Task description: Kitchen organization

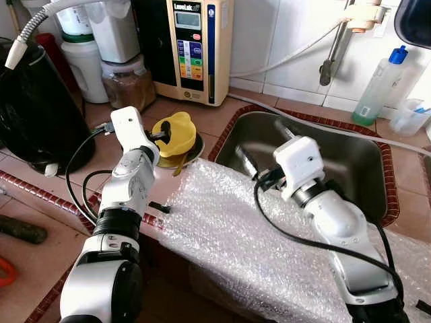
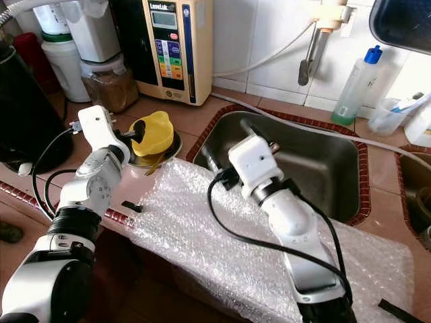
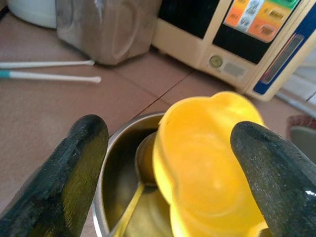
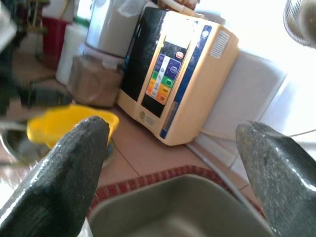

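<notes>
Over steel bowl (image 1: 190, 153), left fingers (image 3: 79, 163) straddling yellow cup (image 3: 207, 163), sink (image 1: 363, 168) beside

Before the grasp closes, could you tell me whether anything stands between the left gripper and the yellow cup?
Nothing visible does: the left gripper is open with its fingers on either side of the yellow cup in the metal bowl.

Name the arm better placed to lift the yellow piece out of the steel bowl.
Left. Its open claw straddles the yellow piece in the steel bowl. The right claw, also open, hangs over the sink.
</notes>
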Tool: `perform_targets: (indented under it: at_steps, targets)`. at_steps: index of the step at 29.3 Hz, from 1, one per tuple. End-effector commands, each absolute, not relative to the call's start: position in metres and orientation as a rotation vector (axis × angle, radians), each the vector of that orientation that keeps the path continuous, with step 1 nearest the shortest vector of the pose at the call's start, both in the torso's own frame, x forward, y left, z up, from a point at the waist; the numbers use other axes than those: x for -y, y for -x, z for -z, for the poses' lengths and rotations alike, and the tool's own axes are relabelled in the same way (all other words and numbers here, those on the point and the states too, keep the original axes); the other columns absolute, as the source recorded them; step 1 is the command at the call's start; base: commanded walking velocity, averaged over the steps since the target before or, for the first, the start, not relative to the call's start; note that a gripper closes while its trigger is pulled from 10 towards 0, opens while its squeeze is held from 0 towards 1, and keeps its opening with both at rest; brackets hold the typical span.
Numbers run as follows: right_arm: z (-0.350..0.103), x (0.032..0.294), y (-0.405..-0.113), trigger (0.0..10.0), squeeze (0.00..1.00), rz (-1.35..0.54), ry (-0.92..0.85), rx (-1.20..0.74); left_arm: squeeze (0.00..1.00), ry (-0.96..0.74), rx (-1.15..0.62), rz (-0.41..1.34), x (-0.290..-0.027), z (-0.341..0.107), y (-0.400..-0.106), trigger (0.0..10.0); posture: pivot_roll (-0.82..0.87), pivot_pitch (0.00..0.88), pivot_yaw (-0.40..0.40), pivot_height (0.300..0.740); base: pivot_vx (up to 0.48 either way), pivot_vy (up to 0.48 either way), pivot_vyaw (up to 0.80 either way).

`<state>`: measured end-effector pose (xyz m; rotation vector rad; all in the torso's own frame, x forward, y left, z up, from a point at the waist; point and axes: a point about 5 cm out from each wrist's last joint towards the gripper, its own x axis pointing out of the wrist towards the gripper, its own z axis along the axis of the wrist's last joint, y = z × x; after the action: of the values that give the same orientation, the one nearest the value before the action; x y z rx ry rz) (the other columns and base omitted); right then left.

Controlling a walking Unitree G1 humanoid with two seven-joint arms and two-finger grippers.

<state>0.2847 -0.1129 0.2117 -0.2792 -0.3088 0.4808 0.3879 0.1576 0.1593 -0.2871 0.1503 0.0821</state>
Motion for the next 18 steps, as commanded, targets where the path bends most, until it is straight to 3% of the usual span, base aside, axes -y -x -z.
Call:
perform_targets:
  at_steps: [1, 7, 16, 17, 18]
  targets:
    - [-0.228, 0.108, -0.281, 10.0, 0.00, -0.539, 0.231, 0.348, 0.00, 0.282, -0.169, -0.099, -0.161, -0.160, -0.389, 10.0, -0.03, 0.000, 0.063, 0.740, 0.000, 0.000, 0.00]
    - [-0.232, 0.090, -0.263, 10.0, 0.00, -0.792, 0.225, 0.303, 0.00, 0.286, -0.203, -0.081, -0.156, -0.155, -0.390, 10.0, -0.04, 0.000, 0.066, 0.740, 0.000, 0.000, 0.00]
    - [-0.199, 0.087, -0.258, 10.0, 0.00, -0.824, 0.344, 0.145, 0.00, 0.256, -0.249, -0.039, -0.147, -0.149, -0.389, 10.0, -0.04, 0.000, 0.071, 0.740, 0.000, 0.000, 0.00]
    - [-0.198, 0.087, -0.257, 10.0, 0.00, -0.824, 0.339, 0.134, 0.00, 0.257, -0.256, -0.036, -0.147, -0.148, -0.389, 4.9, -0.04, 0.000, 0.071, 0.740, 0.000, 0.000, 0.00]
    - [-0.198, 0.086, -0.257, 10.0, 0.00, -0.825, 0.335, 0.132, 0.00, 0.259, -0.260, -0.035, -0.146, -0.148, -0.389, 4.9, -0.04, 0.000, 0.071, 0.740, 0.000, 0.000, 0.00]
